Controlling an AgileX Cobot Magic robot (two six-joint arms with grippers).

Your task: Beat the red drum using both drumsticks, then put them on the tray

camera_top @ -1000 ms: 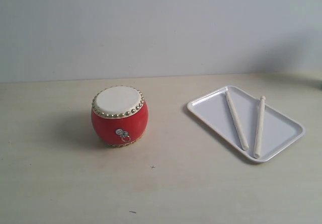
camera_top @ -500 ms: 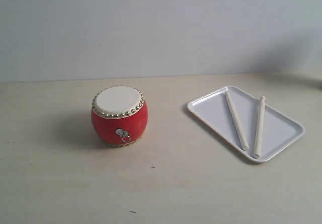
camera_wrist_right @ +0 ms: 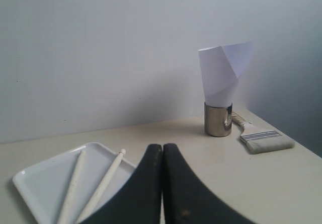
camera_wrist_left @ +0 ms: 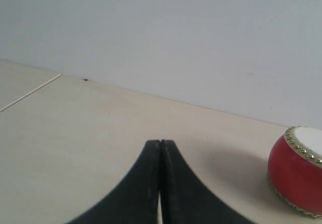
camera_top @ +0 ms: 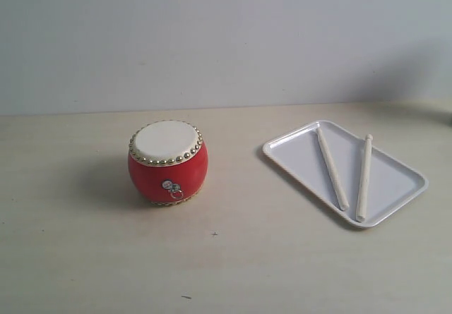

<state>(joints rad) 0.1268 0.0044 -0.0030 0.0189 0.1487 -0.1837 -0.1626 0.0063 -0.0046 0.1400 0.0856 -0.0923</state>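
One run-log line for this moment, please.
drumsticks: both lying in tray | red drum: upright, apart from tray | left claw: shut, empty | right claw: shut, empty

Exterior high frontal, right wrist shares tray [camera_top: 390, 176]

Metal cup [camera_wrist_right: 218, 119]; paper cone [camera_wrist_right: 223, 73]; paintbrush [camera_wrist_right: 261, 138]

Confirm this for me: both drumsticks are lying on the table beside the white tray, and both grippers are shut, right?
Not quite: the drumsticks lie in the white tray, not beside it, as the exterior view shows. The left gripper and right gripper are indeed shut.
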